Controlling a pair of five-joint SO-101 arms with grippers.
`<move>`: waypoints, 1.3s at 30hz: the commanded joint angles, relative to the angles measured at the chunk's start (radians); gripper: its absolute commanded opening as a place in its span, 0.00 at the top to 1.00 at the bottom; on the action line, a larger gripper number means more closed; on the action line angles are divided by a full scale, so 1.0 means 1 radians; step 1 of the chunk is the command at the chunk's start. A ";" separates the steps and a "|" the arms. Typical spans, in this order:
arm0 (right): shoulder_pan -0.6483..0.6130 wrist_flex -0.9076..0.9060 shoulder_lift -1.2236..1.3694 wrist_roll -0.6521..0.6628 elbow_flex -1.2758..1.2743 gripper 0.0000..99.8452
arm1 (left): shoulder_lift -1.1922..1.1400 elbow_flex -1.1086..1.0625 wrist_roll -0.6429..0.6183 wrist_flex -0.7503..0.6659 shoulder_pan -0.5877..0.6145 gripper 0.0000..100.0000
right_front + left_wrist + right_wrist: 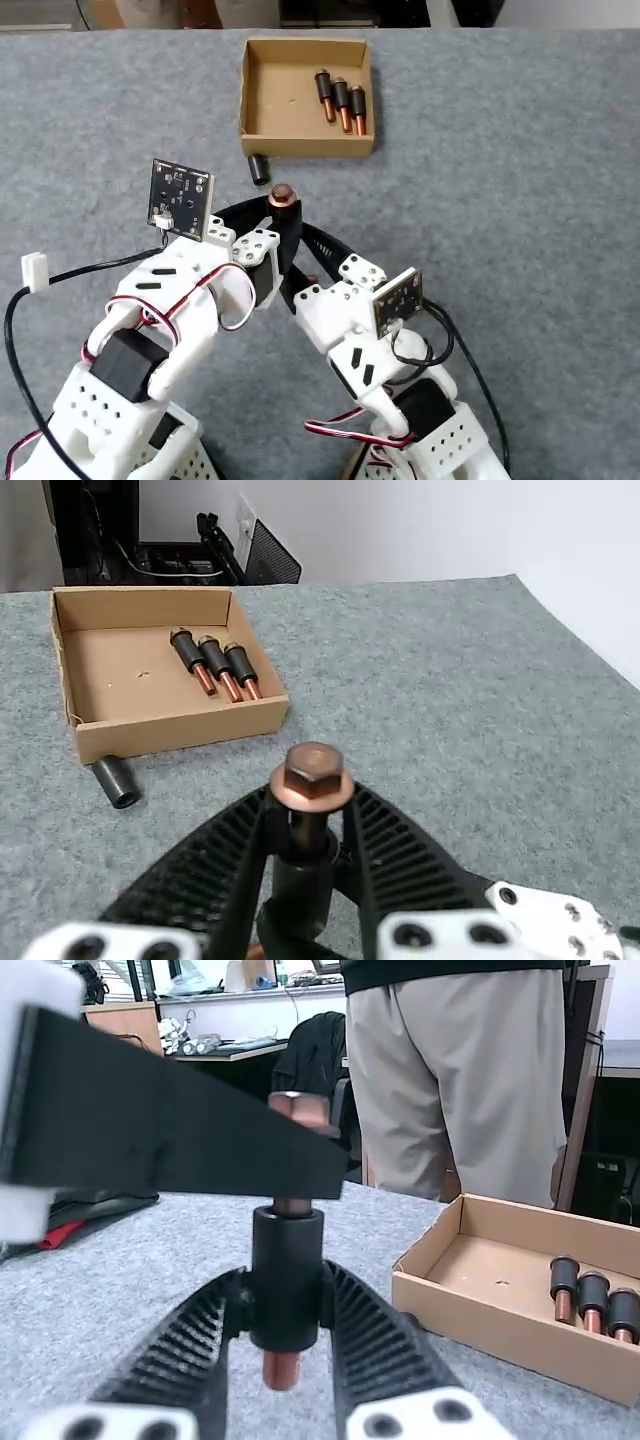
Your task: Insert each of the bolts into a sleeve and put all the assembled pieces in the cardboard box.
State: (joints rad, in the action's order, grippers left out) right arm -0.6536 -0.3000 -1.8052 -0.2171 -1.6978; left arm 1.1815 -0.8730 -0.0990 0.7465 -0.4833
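A copper bolt (316, 776) with a hex head stands upright between the two arms, a little in front of the cardboard box (305, 146). My left gripper (308, 818) is opening around its shaft just under the head. My right gripper (287, 1295) is shut on a black sleeve (287, 1270) lower on the same bolt. The bolt's copper tip (281, 1370) pokes out below the sleeve. In the high view the bolt head (282, 194) shows where both grippers meet. Three assembled pieces (341, 100) lie side by side in the box.
A loose black sleeve (259, 168) lies on the grey felt just outside the box's near wall (180, 730), close to the grippers. Both arms crowd the near middle of the table. A cable with a white plug (35, 270) hangs at the left.
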 commanded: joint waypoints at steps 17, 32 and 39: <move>-0.021 0.048 -0.107 -0.012 0.010 1.00 | -0.002 0.196 0.063 0.244 0.014 0.85; 0.157 0.052 -0.102 -0.006 0.018 1.00 | 0.010 0.529 0.063 0.428 0.222 0.91; 0.272 0.098 -0.028 0.097 0.116 1.00 | 0.010 0.637 0.063 0.634 0.382 0.91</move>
State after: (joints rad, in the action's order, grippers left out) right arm -0.4219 -0.2463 -1.8052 -0.1726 -1.6840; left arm 1.1922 -0.3007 -0.0437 1.3464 -0.1765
